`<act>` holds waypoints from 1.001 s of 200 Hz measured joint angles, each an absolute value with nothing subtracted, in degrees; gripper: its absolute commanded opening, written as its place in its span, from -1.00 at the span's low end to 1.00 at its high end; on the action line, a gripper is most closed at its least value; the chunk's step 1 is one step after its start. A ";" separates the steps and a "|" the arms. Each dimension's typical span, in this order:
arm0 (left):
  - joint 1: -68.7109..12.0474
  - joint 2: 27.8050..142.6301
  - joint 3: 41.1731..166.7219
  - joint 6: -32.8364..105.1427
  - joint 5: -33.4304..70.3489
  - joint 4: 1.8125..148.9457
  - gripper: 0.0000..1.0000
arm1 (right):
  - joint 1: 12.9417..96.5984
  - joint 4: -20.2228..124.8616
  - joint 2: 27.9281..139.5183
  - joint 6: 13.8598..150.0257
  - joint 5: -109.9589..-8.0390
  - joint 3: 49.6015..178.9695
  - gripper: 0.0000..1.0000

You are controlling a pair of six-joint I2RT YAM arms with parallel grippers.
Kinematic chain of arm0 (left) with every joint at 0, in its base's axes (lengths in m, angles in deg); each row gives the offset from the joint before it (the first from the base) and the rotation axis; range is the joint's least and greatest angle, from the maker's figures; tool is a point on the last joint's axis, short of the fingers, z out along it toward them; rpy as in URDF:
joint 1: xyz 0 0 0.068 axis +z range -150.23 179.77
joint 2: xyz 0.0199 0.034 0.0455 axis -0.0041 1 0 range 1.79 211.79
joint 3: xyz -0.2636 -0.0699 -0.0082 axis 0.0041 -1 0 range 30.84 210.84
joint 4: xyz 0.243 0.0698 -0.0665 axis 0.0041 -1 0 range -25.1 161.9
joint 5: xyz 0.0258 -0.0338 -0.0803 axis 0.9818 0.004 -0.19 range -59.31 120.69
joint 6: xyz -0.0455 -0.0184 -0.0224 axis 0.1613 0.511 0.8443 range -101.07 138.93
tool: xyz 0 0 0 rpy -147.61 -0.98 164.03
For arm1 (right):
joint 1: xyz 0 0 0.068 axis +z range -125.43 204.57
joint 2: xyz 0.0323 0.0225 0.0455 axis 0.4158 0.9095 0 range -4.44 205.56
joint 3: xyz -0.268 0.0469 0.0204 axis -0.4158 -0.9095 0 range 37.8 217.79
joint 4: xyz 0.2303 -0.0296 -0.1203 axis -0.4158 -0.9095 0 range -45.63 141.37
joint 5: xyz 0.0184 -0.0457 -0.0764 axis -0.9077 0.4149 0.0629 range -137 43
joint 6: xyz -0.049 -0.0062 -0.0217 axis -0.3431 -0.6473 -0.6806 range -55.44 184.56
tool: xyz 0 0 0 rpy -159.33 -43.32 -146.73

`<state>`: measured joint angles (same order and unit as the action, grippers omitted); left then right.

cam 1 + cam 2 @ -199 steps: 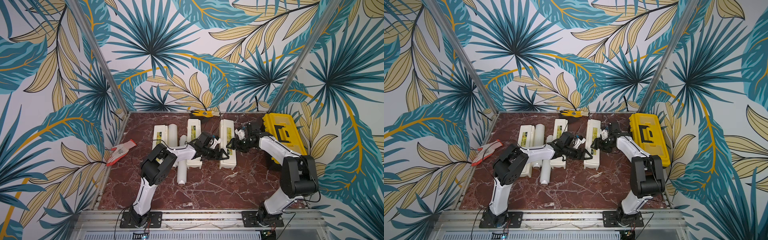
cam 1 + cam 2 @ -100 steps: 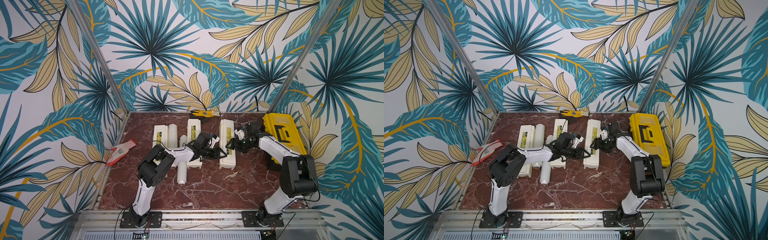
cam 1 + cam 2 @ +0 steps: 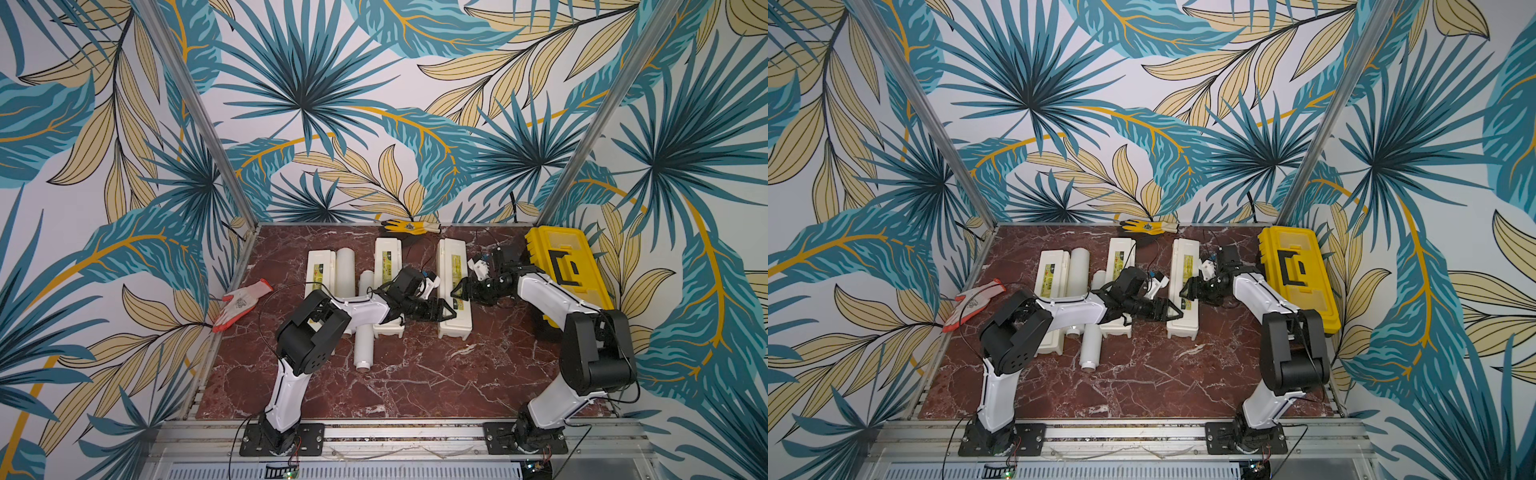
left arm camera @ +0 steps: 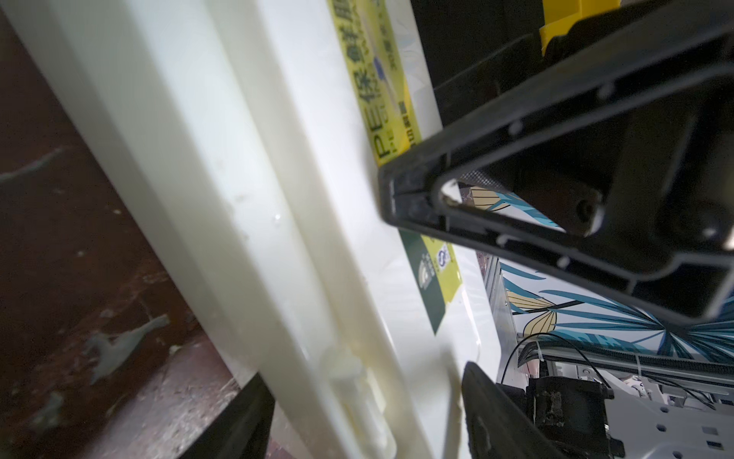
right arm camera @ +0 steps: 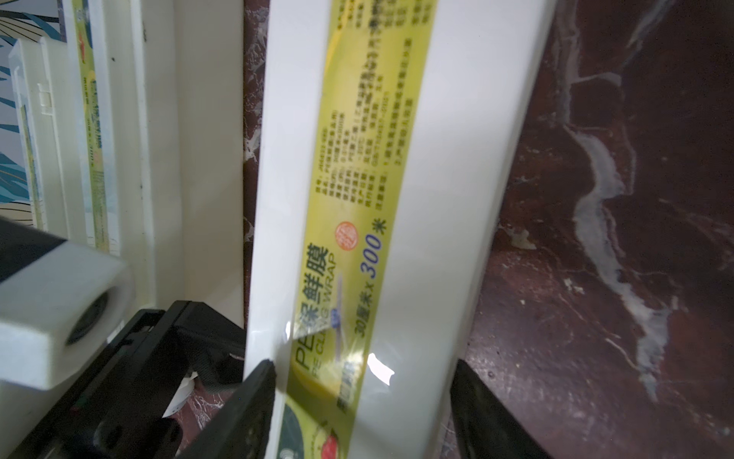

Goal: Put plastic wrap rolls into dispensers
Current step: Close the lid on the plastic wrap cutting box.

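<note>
I have both arms on the dispenser (image 3: pixel 453 259) that lies beside the yellow toolbox (image 3: pixel 565 266), flat on the counter (image 3: pixel 415 374) with its lid down. The right gripper (image 3: pixel 458 293) reaches in from the toolbox side. In its wrist view the fingers (image 5: pixel 254 397) sit against the two long edges with the yellow label (image 5: pixel 357 198) between them, so I read that as a hold across the box. The left gripper (image 3: pixel 448 311) comes from the other side. Its fingers (image 4: pixel 488 397) are part open and straddle the long side with the seam and the small latch (image 4: pixel 345 369). That view is close and blurred, and I cannot tell whether they press on it.

Nothing is loaded that I can see. One plastic wrap roll (image 3: pixel 345 266) lies against the leftmost dispenser (image 3: pixel 320 266). Another roll (image 3: pixel 364 336) lies loose on the counter beside the middle dispenser (image 3: pixel 387 257), partly under the left arm.

I judge the step in hand to be opening this lid. To do it well I would use the right hold only to pin the base, kept low so it does not clamp the lid shut. I would work one left finger under the lip at the latch and lift gently about the hinge. A hard pull would likely drag the light box towards the toolbox or tip it.
</note>
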<state>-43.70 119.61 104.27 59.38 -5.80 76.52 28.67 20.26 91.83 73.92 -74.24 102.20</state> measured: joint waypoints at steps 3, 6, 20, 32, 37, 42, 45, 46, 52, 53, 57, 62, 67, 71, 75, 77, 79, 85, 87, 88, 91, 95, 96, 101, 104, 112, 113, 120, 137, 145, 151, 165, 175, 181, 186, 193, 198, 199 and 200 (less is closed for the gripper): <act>-43.70 119.54 104.29 59.31 -5.80 76.52 0.26 | 28.67 20.26 91.78 73.90 -74.24 102.17 0.35; -43.70 119.46 104.29 59.36 -5.71 76.45 0.25 | 28.67 20.23 91.76 73.92 -74.27 102.15 0.35; -43.70 119.19 104.27 59.29 -5.50 76.28 0.18 | 28.67 20.23 91.54 73.90 -74.29 101.91 0.35; -43.72 119.15 104.25 59.36 -5.36 76.28 0.15 | 28.67 20.15 91.35 73.77 -74.31 101.76 0.35; -43.72 119.13 104.23 59.49 -5.34 76.28 0.15 | 28.67 20.04 91.35 73.66 -74.33 101.74 0.35; -43.72 119.13 104.18 59.66 -5.32 76.28 0.14 | 28.67 19.99 91.32 73.49 -74.33 101.72 0.35; -43.72 119.13 104.07 59.77 -5.30 76.28 0.14 | 28.67 20.01 91.30 73.46 -74.33 101.69 0.35; -43.72 119.13 104.07 59.79 -5.30 76.28 0.13 | 28.67 19.99 91.30 73.46 -74.35 101.69 0.35; -43.74 119.13 103.88 59.95 -5.28 76.28 0.10 | 28.67 19.97 91.24 73.29 -74.33 101.65 0.35; -43.74 119.13 103.81 59.97 -5.28 76.28 0.09 | 28.67 19.97 91.24 73.27 -74.35 101.65 0.35; -43.76 119.11 103.70 60.06 -5.21 76.32 0.05 | 28.67 19.97 91.17 73.14 -74.35 101.56 0.35; -43.76 119.06 103.62 60.17 -5.12 76.37 0.00 | 28.67 19.99 91.11 73.05 -74.38 101.45 0.35; -43.78 119.04 103.53 60.30 -5.06 76.43 -0.02 | 28.67 19.99 90.95 72.94 -74.44 101.32 0.35; -43.78 119.00 103.44 60.38 -5.01 76.52 -0.02 | 28.67 19.97 90.87 72.83 -74.46 101.21 0.35; -43.80 118.95 103.35 60.47 -4.99 76.54 -0.02 | 28.67 19.97 90.73 72.70 -74.49 101.10 0.35; -43.83 118.91 103.35 60.47 -4.67 76.08 -0.02 | 28.69 19.84 90.69 72.50 -74.24 101.04 0.36; -43.87 118.93 103.29 60.58 -4.58 76.06 -0.02 | 28.69 19.66 90.67 72.44 -74.09 101.02 0.36; -43.89 119.02 102.89 60.56 -4.97 76.63 -0.01 | 28.78 19.03 90.69 72.31 -74.33 100.62 0.39; -43.89 119.00 102.76 60.63 -5.10 77.00 0.00 | 28.75 18.79 90.71 72.22 -74.79 100.45 0.40; -43.89 118.97 102.68 60.56 -5.10 77.00 0.01 | 28.75 18.62 90.71 72.24 -74.99 100.34 0.41; -43.91 118.93 102.54 60.63 -5.08 76.94 0.04 | 28.80 18.31 90.71 72.18 -75.58 100.23 0.42; -43.98 118.89 102.39 60.60 -4.95 76.69 0.07 | 28.97 18.05 90.67 72.18 -75.60 100.16 0.43; -43.98 118.89 102.39 60.60 -4.95 76.69 0.08 | 28.97 18.03 90.65 72.15 -75.60 100.16 0.43; -43.98 118.78 102.28 60.60 -4.88 76.72 0.14 | 29.04 17.79 90.49 72.02 -75.51 100.16 0.44; -44.00 118.71 102.19 60.60 -4.84 76.76 0.18 | 29.06 17.59 90.43 71.93 -75.51 100.14 0.45; -44.09 118.54 102.00 60.43 -4.62 76.83 0.35 | 29.08 17.11 90.32 71.78 -75.56 100.01 0.47; -44.11 118.49 101.93 60.36 -4.58 76.80 0.37 | 29.10 17.04 90.32 71.78 -75.56 100.01 0.47; -44.35 118.27 101.63 59.88 -4.34 76.43 0.41 | 29.15 16.71 90.23 71.76 -75.60 99.92 0.47; -45.07 118.21 101.36 59.16 -3.00 76.76 0.41 | 29.39 15.86 90.17 71.80 -75.60 99.95 0.49; -45.18 118.23 101.65 58.79 -2.74 76.48 0.41 | 29.39 15.64 90.19 71.80 -75.62 100.01 0.53; -45.18 118.30 102.06 58.40 -2.72 75.93 0.41 | 29.39 15.49 90.21 71.89 -75.62 100.03 0.59; -45.20 118.52 103.46 57.59 -2.70 74.12 0.41 | 29.52 15.38 90.14 72.33 -75.77 99.81 0.75; -45.23 118.62 104.29 57.00 -2.63 72.94 0.39 | 29.69 15.38 89.99 72.46 -75.91 99.36 0.83; -45.25 118.76 104.73 56.73 -2.68 72.26 0.38 | 29.82 15.25 89.79 72.68 -75.97 99.11 0.87; -45.25 118.82 105.01 56.60 -2.72 71.65 0.37 | 29.85 15.05 89.62 72.85 -75.97 98.96 0.89; -45.25 118.89 105.30 56.30 -2.74 70.90 0.36 | 29.80 14.99 89.51 73.07 -75.93 98.92 0.91; -45.25 118.93 105.47 56.21 -2.76 70.47 0.35 | 29.65 14.92 89.51 73.12 -75.95 98.92 0.92; -45.25 118.95 105.52 56.19 -2.76 70.36 0.35 | 29.65 14.90 89.51 73.12 -75.95 98.92 0.91; -45.25 118.97 105.54 56.17 -2.76 70.31 0.35 | 29.61 14.88 89.53 73.12 -75.93 98.92 0.92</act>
